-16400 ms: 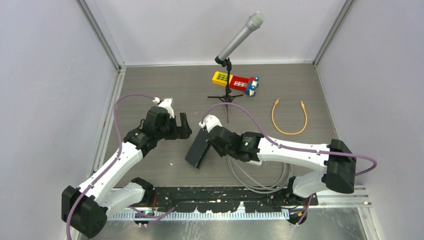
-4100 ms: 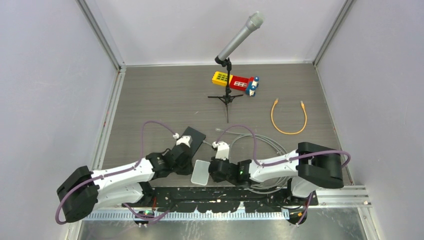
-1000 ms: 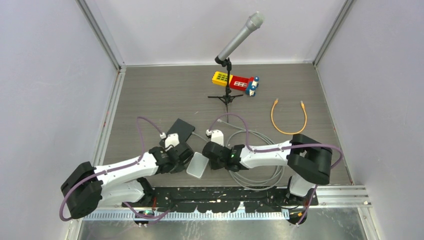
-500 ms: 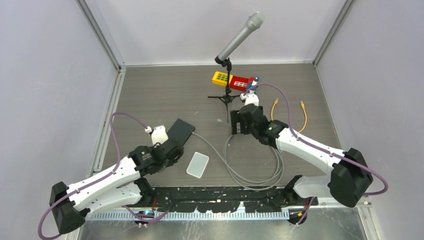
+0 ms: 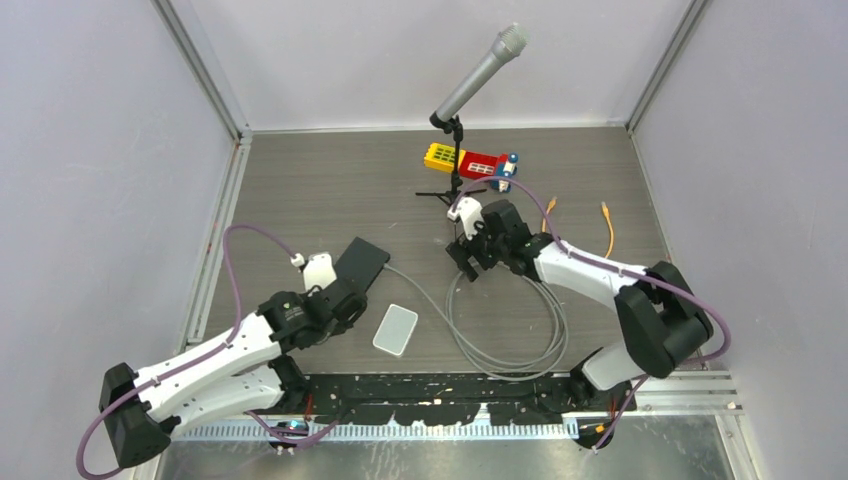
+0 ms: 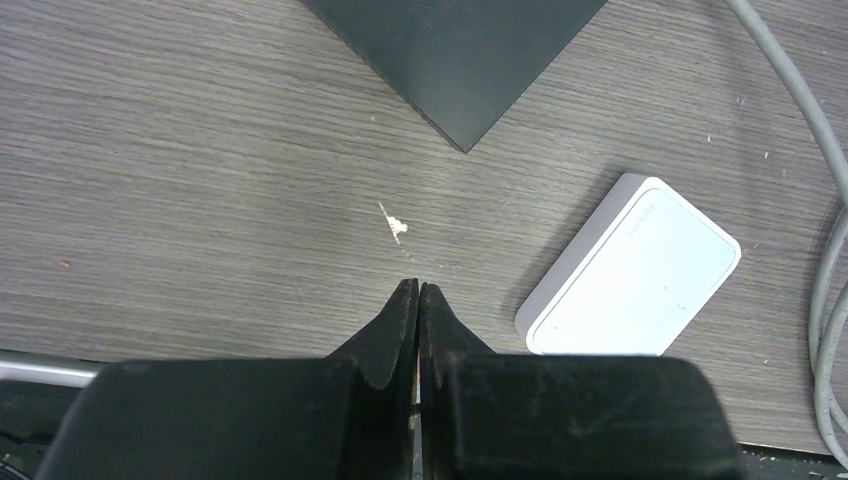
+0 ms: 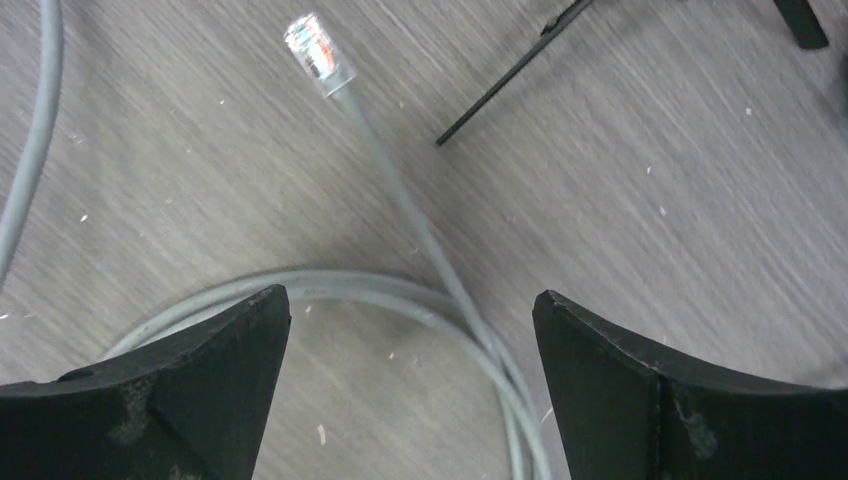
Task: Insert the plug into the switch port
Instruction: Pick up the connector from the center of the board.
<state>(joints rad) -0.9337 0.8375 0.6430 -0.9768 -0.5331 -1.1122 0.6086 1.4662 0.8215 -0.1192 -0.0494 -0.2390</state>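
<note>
Right wrist view is showing the right gripper point(image 7: 410, 300) hanging with its fingers spread wide and gripping nothing. The plug point(image 7: 318, 52) is lying flat on the table point(image 7: 650, 200) ahead of the fingertips, offset toward the finger at the picture's left. Its long axis is running diagonally, nose pointing away from the fingers, and the grey cable point(image 7: 402, 200) is trailing back from it between the open fingers into a loose coil. A leg of the microphone stand point(image 7: 500, 85) is lying near the plug on the other finger's side (near enough, I judge, to be crowding a reach from there), while open wood, crossed only by the cable, is showing between fingertips and plug. The left gripper point(image 6: 418, 292) is sitting pressed together on nothing. The white box point(image 6: 630, 270), which I am taking for the switch, is lying just ahead and right of its fingertips, ports not showing. The right arm is the nearer to the plug, so the pick is looking like its job.
</note>
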